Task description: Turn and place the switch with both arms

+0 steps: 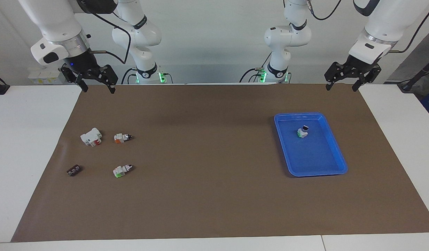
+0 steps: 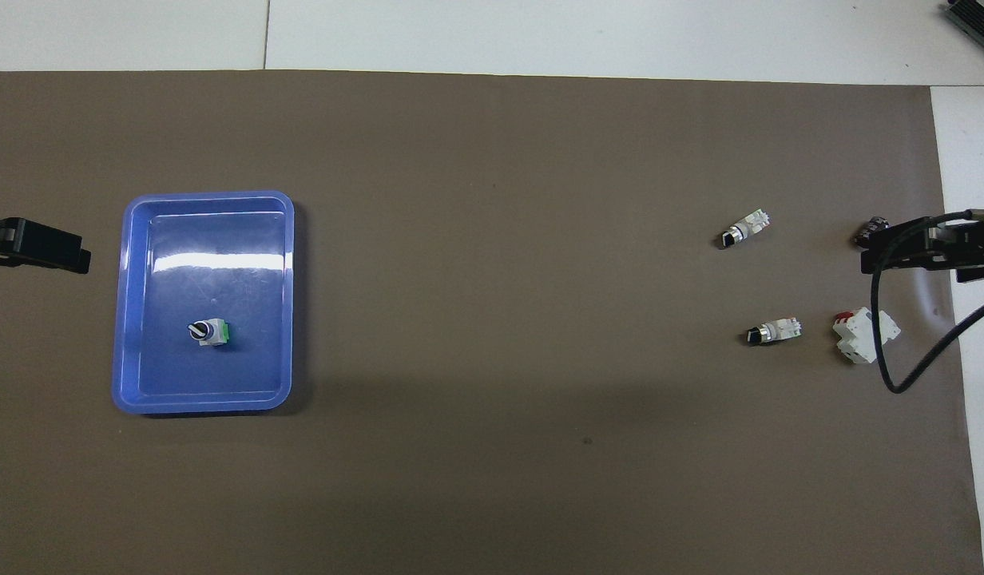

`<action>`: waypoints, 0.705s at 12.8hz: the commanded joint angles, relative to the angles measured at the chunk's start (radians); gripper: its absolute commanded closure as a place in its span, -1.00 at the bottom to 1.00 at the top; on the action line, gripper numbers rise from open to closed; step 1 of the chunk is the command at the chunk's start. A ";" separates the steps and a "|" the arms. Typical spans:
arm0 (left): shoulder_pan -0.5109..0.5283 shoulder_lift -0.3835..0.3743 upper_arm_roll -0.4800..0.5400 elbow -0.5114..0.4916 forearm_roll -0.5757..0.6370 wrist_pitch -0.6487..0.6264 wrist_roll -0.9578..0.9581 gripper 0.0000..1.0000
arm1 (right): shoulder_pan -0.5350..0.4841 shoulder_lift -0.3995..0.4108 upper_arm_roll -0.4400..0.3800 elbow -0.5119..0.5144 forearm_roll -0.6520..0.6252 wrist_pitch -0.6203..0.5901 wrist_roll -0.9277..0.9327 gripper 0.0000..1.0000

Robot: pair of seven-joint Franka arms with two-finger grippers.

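Right gripper [image 1: 96,84]: raised over the brown mat [image 1: 214,195] at the right arm's end of the table, jaws spread wide and empty.
Left gripper [image 1: 342,83]: raised over the mat at the left arm's end, jaws likewise spread, gripping nothing.
Switch [image 1: 122,137]: the one with the orange-red base lies on its side on the mat, below and well apart from the right gripper's jaws, black knob tip pointing toward the left arm's end.
White block [image 1: 91,136]: white with a red part, just beside the switch, toward the right arm's end, roughly under the right jaws.
Green-based switch [image 1: 122,170]: on its side, farther from the robots than the orange-red one, well clear of both jaws.
Dark part [image 1: 73,170]: small, farther from the robots than the white block, near the mat's edge.
Blue tray [image 1: 333,139]: on the mat toward the left arm's end, below the left jaws and apart from them.
Switch in tray [image 1: 302,131]: green base, standing upright with its black knob up, in the half of the tray nearer the robots.
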State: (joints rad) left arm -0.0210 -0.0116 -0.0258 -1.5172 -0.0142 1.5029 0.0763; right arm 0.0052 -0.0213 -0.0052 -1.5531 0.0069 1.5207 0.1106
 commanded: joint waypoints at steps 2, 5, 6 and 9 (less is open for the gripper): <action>0.003 -0.024 -0.005 -0.026 0.019 -0.003 -0.006 -1.00 | -0.013 -0.017 0.004 -0.015 0.008 0.001 -0.014 -1.00; 0.003 -0.024 -0.005 -0.026 0.019 -0.003 -0.006 -1.00 | -0.013 -0.022 0.004 -0.013 0.008 0.003 -0.016 -1.00; 0.003 -0.024 -0.005 -0.026 0.019 -0.003 -0.006 -1.00 | -0.010 -0.023 0.004 -0.015 0.011 0.001 -0.017 -1.00; 0.003 -0.024 -0.005 -0.026 0.019 -0.003 -0.006 -1.00 | -0.019 -0.051 -0.001 -0.073 0.010 0.016 -0.019 -1.00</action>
State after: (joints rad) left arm -0.0210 -0.0116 -0.0258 -1.5172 -0.0142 1.5029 0.0763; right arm 0.0056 -0.0301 -0.0053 -1.5588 0.0069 1.5186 0.1106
